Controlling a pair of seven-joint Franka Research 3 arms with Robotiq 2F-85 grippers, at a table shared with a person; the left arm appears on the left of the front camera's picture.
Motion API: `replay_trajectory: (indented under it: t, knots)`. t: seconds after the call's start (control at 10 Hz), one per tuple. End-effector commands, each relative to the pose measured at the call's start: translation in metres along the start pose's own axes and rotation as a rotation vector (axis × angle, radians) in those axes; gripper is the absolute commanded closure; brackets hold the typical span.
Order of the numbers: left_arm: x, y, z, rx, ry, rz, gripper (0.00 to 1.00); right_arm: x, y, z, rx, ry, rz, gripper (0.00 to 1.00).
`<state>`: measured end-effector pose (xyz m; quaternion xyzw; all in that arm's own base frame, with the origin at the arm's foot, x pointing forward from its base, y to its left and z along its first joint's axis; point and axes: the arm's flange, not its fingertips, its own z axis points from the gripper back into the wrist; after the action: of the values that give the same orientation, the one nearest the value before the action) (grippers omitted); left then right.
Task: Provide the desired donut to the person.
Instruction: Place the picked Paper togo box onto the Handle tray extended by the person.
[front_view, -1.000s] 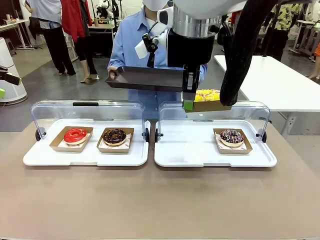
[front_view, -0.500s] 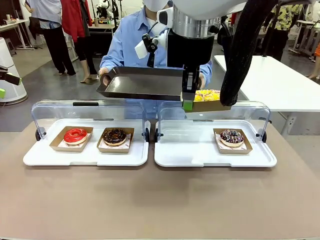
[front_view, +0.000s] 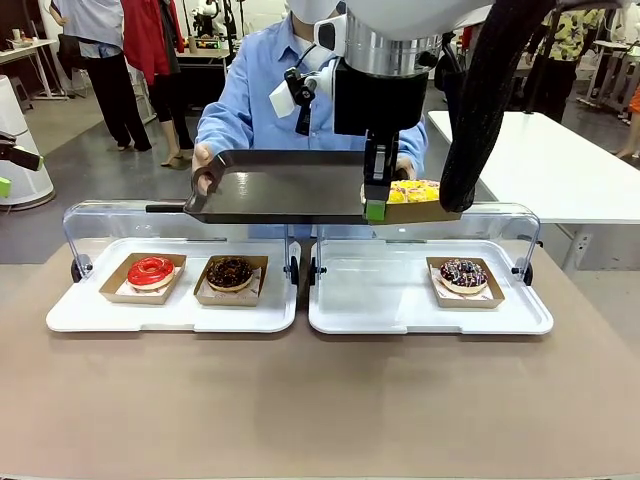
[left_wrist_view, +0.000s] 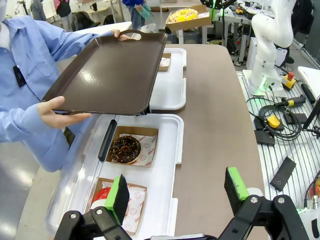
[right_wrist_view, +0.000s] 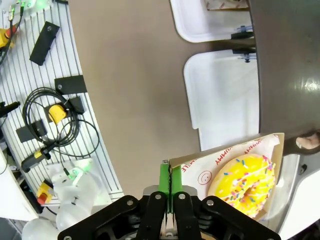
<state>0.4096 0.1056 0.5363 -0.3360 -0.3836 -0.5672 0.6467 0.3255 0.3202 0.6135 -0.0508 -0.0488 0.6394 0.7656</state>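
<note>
Noted right gripper (front_view: 375, 210) pinched tight on the edge of a small brown cardboard tray (front_view: 425, 212) carrying a yellow-iced ring donut with coloured sprinkles (front_view: 413, 190), above the far rim of the right-hand white plastic display case (front_view: 430, 310). Saw it just beside the right end of a dark brown rectangular serving tray (front_view: 280, 188), held level in both hands by the person in a light blue shirt (front_view: 260, 90); contact impossible to judge. Recorded left gripper (left_wrist_view: 177, 192) with fingers spread apart, empty, off to the left of the left white case (left_wrist_view: 170, 170). Counted a red-glazed donut (front_view: 150, 270) and a chocolate donut (front_view: 230, 271) in that case, a chocolate sprinkled donut (front_view: 463, 273) in the right case.
</note>
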Motion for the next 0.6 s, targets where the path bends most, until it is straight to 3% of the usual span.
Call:
replay_trajectory:
  t: [0.0, 0.5]
  knots:
    - [0.0012, -0.0006, 0.0018, -0.002, -0.003, -0.003, 0.00, -0.0006, 0.0027, 0.0029, 0.000, 0.005, -0.016, 1.00]
    - [0.0012, -0.0006, 0.0018, -0.002, -0.003, -0.003, 0.00, -0.0006, 0.0027, 0.0029, 0.000, 0.005, -0.016, 1.00]
